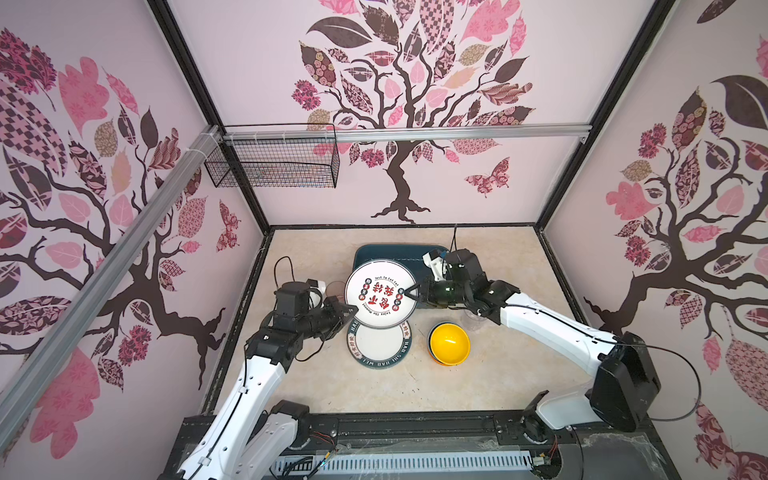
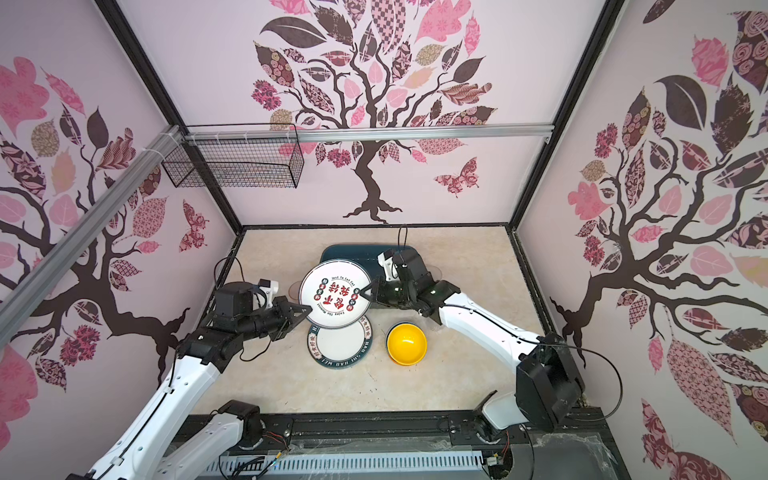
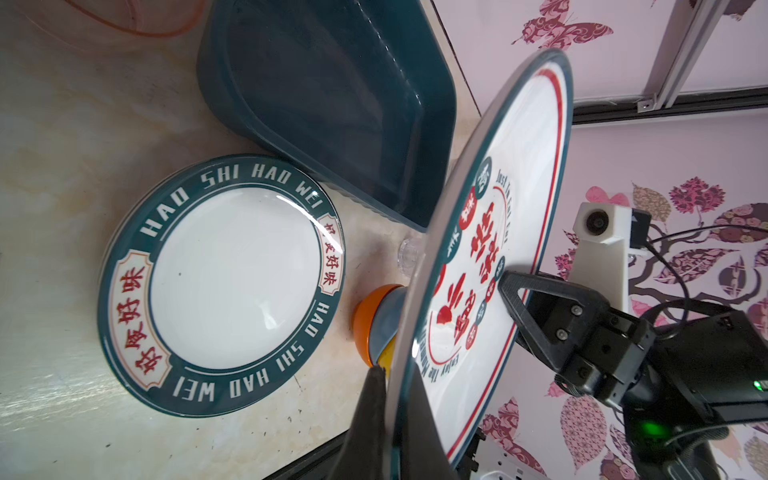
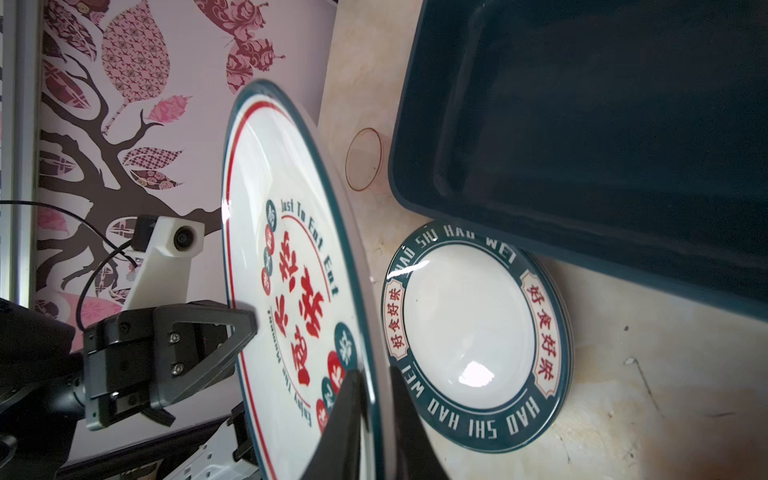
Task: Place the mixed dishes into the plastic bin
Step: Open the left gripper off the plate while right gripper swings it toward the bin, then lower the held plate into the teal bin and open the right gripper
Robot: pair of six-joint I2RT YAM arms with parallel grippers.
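The pinkish cup (image 1: 334, 287) stands on the worktop (image 1: 498, 374) just behind the left gripper (image 1: 353, 309) and beside the near-left corner of the plastic bin (image 1: 395, 249). A careless swing of that arm could tip it.

The left gripper is clamped on the near-left rim of the red-character plate (image 1: 380, 293). The plate hangs in the air, partly over the bin's near edge and partly over the lettered plate (image 1: 379, 345) lying on the worktop below.

On the opposite rim, the right gripper (image 1: 409, 291) has one finger above and one finger below the plate, and in its wrist view it appears pinched on (the contact itself is hard to make out).

The main risk is a plate shared between two arms:
- **Arms out of step:** the glossy rim could twist or slide out of one pinch.
- **One side letting go:** the plate is then held by a single thin edge grip and may sag or swivel.
- **A drop from here:** the plate would land on the lettered plate or strike the bin wall instead of settling inside.

Further right, the bowl stack (image 1: 449, 343) sits clear of the plate's path. The clear cup (image 1: 471, 322) stands directly under the right forearm, so lowering that arm toward the bin could knock it over.
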